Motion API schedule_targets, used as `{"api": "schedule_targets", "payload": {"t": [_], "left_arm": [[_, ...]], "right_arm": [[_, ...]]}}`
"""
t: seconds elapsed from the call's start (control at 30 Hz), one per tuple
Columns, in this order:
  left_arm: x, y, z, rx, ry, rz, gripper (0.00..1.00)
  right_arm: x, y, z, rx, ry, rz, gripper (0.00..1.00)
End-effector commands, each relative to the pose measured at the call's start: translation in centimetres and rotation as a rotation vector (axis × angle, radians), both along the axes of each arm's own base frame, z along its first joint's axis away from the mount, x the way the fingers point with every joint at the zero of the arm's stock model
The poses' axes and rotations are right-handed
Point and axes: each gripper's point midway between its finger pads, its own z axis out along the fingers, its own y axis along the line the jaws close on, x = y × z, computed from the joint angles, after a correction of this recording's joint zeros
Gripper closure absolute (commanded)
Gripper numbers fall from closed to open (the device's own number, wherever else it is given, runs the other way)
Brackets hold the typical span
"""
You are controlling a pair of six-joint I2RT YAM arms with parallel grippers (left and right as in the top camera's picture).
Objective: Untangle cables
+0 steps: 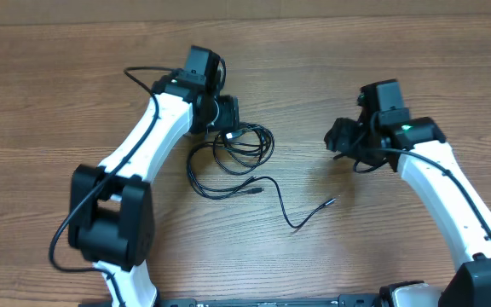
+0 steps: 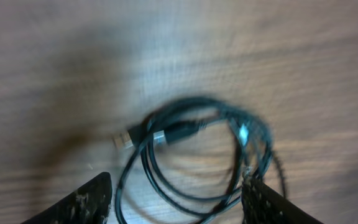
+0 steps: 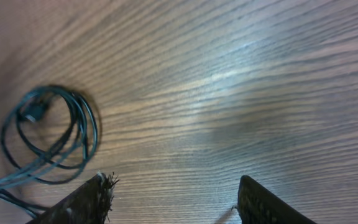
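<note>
1. Cables: thin black cords bunched in a loose coil on the wooden table, a little left of centre in the overhead view.
2. The coil itself has no clear long axis, being roughly round with several overlapping loops. A wider loop sags out toward the lower left.
3. One short end curls back under the coil and stops at a small plug that points right.
4. A long tail leaves the bundle and runs down and right in a shallow S. Its plug tip points up and right, well apart from the coil.
5. Left gripper hovers at the upper edge of the coil. In the left wrist view the jaws are spread wide and clamp nothing. The coil lies between and beyond the fingers, and one strand passes just beside the other fingertip. The picture is too blurred to tell whether it touches.
6. A metal USB plug lies inside the coil in that view, long axis nearly level, metal end to the left.
7. Right gripper is over bare table, well right of the coil. Its jaws are parted and empty in the wrist view, with the coil off to the left.
</note>
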Motion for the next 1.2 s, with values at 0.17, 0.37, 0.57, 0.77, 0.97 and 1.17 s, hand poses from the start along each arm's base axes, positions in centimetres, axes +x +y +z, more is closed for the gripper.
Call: {"api": "schedule_targets", "payload": {"t": [0.17, 0.37, 0.57, 0.77, 0.97, 1.17], "left_arm": [[-2.9, -0.6, -6.2, 0.014, 0.224, -0.046, 0.38], [-3.5, -1.4, -7.1, 0.02, 0.245, -0.066, 0.42], [-3.7, -1.6, -7.4, 0.094, 0.224, -0.074, 0.46], [-3.5, -1.5, -7.7, 0.181, 0.199, 0.012, 0.45], [-2.9, -2.3, -7.6, 0.142, 0.19, 0.122, 0.45], [-1.8, -2.9, -7.3, 0.09, 0.168, 0.214, 0.53]], "right_arm": [[0.4, 0.2, 2.4, 0.108, -0.032, -0.004, 0.36], [0.3, 0.2, 2.4, 0.108, -0.031, -0.004, 0.36], [0.2, 0.2, 2.4, 0.109, -0.026, -0.004, 0.35], [0.2, 0.3, 2.4, 0.111, -0.025, -0.003, 0.36], [0.2, 0.3, 2.4, 0.111, -0.024, -0.003, 0.35], [0.2, 0.3, 2.3, 0.111, -0.023, -0.003, 0.35]]}}
